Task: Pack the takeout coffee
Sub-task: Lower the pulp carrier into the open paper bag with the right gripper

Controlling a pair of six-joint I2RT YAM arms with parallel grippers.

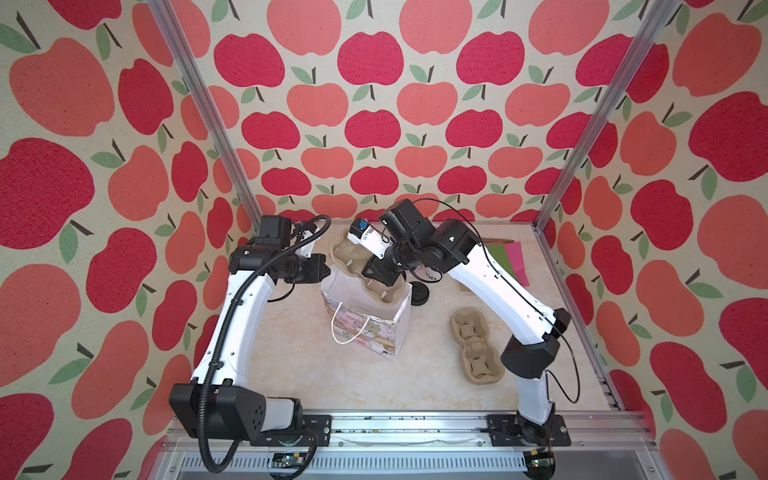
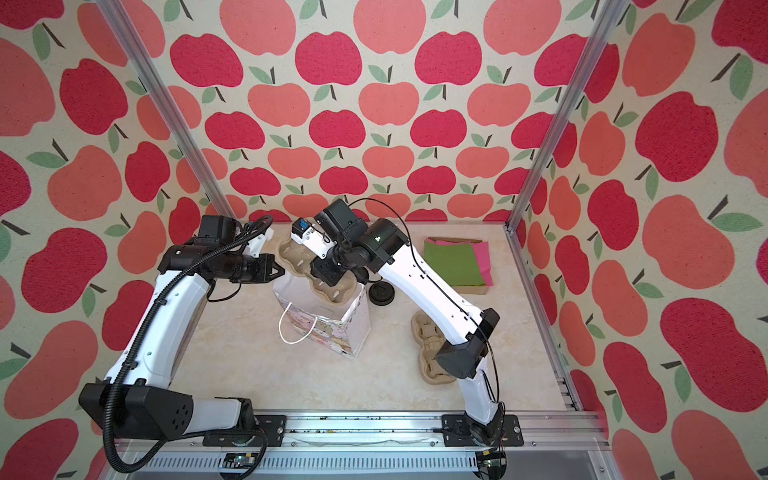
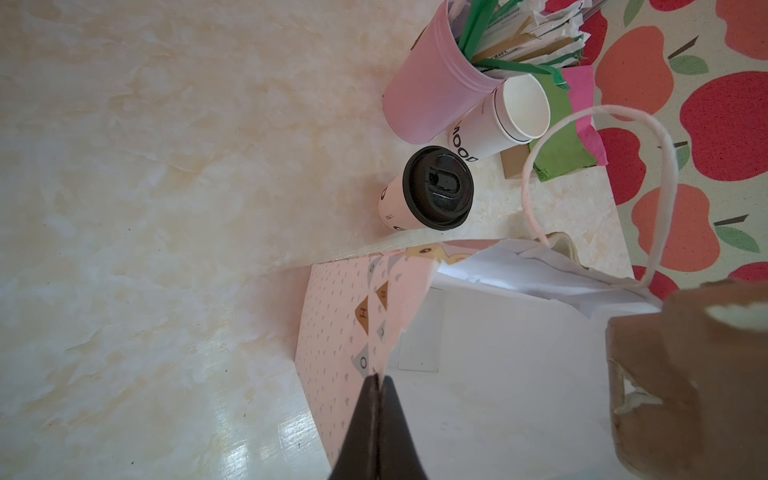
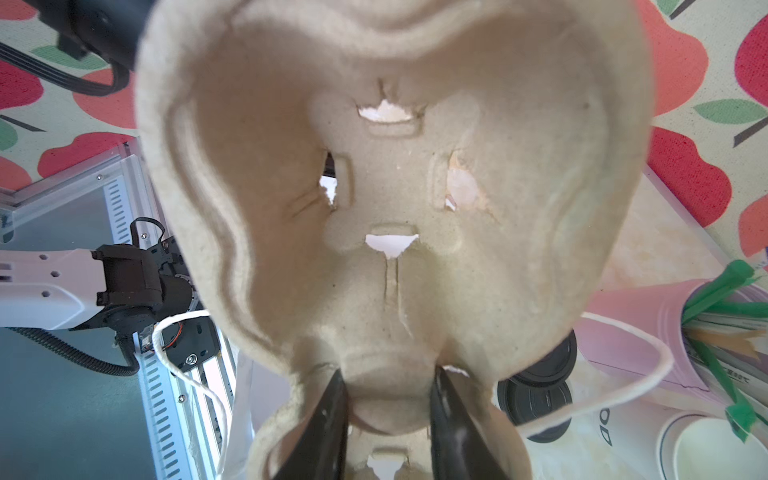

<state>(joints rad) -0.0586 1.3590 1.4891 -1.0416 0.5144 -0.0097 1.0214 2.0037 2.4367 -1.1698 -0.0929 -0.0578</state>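
Both arms reach forward with elbows bent. The left gripper (image 3: 377, 376) pinches the bag (image 3: 345, 316) rim, jaws together; the right gripper (image 4: 388, 370) clamps the carrier (image 4: 395, 187).

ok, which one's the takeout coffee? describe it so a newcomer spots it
Start at the patterned gift bag standing mid-table. Just past its right side, between the bag and the pink stirrer holder, stands a small white paper cup. Only it wears a black sip lid; the white cup next to it is open-topped.
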